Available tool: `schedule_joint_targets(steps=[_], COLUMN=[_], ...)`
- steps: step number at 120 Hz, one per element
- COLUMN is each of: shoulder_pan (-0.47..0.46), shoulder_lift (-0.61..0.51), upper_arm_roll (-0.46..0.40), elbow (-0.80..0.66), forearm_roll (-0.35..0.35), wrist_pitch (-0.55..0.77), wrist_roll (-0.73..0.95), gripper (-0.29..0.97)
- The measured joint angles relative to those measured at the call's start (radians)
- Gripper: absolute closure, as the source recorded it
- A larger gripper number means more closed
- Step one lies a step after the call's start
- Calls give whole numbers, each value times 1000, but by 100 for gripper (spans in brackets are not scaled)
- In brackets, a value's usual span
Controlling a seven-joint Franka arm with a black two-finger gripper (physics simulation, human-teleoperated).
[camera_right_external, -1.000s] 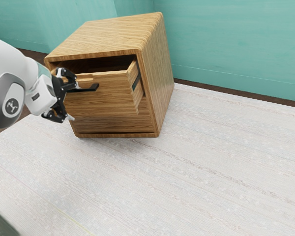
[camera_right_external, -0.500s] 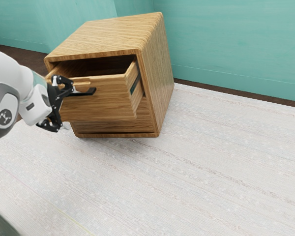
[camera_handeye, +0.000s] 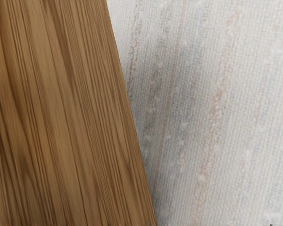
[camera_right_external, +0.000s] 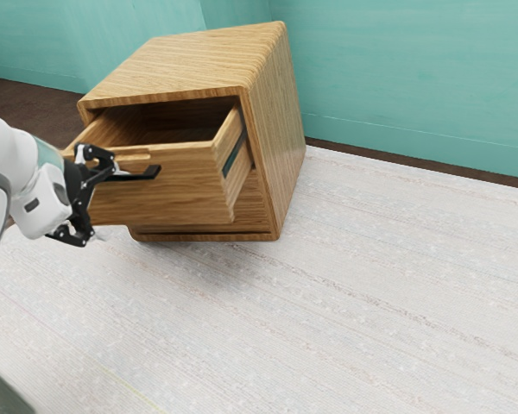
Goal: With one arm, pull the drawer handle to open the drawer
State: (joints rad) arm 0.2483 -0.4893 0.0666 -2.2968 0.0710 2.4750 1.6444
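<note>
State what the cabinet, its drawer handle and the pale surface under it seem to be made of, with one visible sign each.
Cabinet: wood or wood veneer, satin finish; streaky brown grain runs along it.
Drawer handle: flat black, matte; metal or plastic, the look leaves it open.
Pale surface: whitewashed boards or textured covering; faint long streaks, no shine.

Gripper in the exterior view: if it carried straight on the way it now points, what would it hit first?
Most likely the drawer front. The gripper points toward the exterior view's right, straight at that wooden panel, with the black handle beside its upper finger. The gap between gripper and panel is hard to judge.
</note>
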Motion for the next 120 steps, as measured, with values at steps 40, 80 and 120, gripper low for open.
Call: schedule_joint_targets(steps=[40, 80, 120], shoulder_pan=[1, 1, 0], shoulder_lift=[-26, -34, -35], upper_arm_roll=[0, -3, -6], elbow=[-24, -15, 21], forearm_roll=[1, -30, -29], wrist_pitch=[-1, -2, -8], wrist_roll=[0, 0, 1], gripper=[-2, 8, 18])
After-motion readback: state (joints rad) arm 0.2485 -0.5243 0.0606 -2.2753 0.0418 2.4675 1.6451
